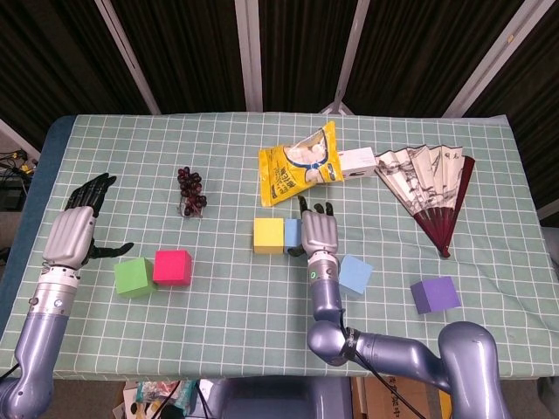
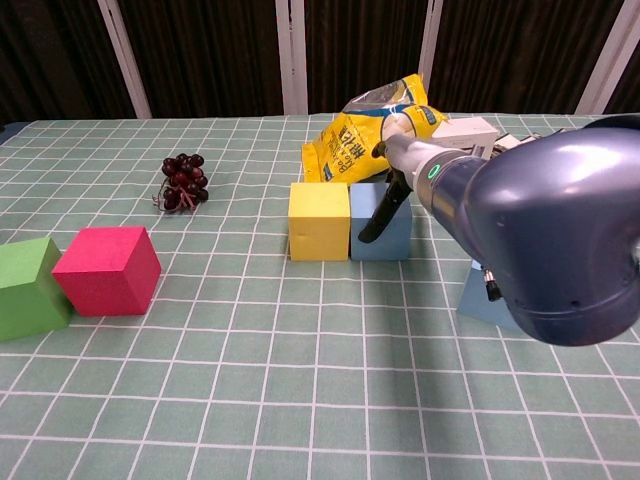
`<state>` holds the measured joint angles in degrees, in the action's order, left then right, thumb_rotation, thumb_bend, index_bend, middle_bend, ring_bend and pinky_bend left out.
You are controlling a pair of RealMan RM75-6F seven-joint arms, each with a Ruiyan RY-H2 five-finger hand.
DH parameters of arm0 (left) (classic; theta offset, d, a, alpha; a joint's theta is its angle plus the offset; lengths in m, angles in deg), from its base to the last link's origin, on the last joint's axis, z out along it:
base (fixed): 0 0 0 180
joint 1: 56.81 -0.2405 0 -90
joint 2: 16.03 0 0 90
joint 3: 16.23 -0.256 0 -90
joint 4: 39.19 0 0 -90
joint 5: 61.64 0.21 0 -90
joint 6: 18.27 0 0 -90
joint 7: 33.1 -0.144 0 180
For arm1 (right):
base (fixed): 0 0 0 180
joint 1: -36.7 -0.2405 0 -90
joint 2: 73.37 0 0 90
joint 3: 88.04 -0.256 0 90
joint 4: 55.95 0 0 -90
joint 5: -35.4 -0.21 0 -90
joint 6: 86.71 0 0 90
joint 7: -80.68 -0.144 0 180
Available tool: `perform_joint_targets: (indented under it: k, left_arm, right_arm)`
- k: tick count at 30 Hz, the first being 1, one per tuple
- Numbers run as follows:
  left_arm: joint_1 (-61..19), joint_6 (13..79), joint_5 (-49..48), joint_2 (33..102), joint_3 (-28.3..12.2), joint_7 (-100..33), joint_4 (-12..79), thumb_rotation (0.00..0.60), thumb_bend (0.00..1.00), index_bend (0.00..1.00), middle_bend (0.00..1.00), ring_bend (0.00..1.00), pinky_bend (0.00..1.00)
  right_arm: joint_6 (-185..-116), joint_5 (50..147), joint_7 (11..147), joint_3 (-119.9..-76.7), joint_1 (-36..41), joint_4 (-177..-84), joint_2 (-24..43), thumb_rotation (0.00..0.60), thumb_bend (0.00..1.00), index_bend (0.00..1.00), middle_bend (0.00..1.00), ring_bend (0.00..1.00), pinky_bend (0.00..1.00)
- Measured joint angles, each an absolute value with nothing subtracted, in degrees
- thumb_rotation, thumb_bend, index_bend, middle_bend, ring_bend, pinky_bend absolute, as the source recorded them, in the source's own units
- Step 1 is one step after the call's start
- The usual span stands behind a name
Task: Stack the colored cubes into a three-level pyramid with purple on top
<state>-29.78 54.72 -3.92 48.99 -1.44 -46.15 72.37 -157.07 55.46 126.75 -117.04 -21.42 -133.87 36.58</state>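
My right hand (image 1: 320, 234) lies over a blue cube (image 1: 293, 233) and grips it, one dark finger running down the cube's near face (image 2: 395, 235). This cube stands flush against the right side of a yellow cube (image 1: 268, 235) (image 2: 319, 221). A light blue cube (image 1: 355, 274) sits just right of my right forearm, partly hidden in the chest view (image 2: 485, 295). The purple cube (image 1: 435, 294) rests near the front right. At the left, a green cube (image 1: 133, 277) and a red cube (image 1: 172, 266) stand side by side. My left hand (image 1: 77, 231) hovers open behind them.
A bunch of dark grapes (image 1: 190, 191) lies left of centre. A yellow snack bag (image 1: 299, 166) and a white box (image 1: 356, 161) sit right behind the yellow and blue cubes. An open paper fan (image 1: 432, 188) covers the back right.
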Motion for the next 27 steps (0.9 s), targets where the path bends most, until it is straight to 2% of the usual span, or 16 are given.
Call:
perform_joint_targets:
  k: [9,17,22,27]
  left_arm:
    - [-29.74,54.74,-3.96,48.94,-1.42,-46.16,72.42,0.600,0.13,0.00,0.00,0.00,0.00]
    - [-29.70,54.78,-3.92,48.95,-1.44,-46.22,72.43,0.600,0.13,0.00,0.00,0.00,0.00]
    - [-29.69,54.76,-3.89,48.91,-1.47,-46.22,72.45,0.600,0.13,0.00,0.00,0.00,0.00]
    - [-29.67,54.74,-3.95,48.88,-1.41,-46.11,72.42,0.600,0.13,0.00,0.00,0.00,0.00]
  right_arm:
    - [-155.92,55.47,126.37,-116.84,-21.17,-133.99,36.31,0.600,0.14,0.00,0.33,0.10,0.00]
    - [-154.88,56.47,125.12,-116.60,-20.89,-134.47,35.88,0.600,0.14,0.00,0.26,0.06,0.00]
    - [-154.57,56.91,124.72,-116.29,-20.79,-134.74,35.69,0.600,0.14,0.00,0.14,0.00,0.00]
    - [-154.78,56.96,124.92,-115.95,-20.62,-135.89,35.21,0.600,0.14,0.00,0.07,0.00,0.00]
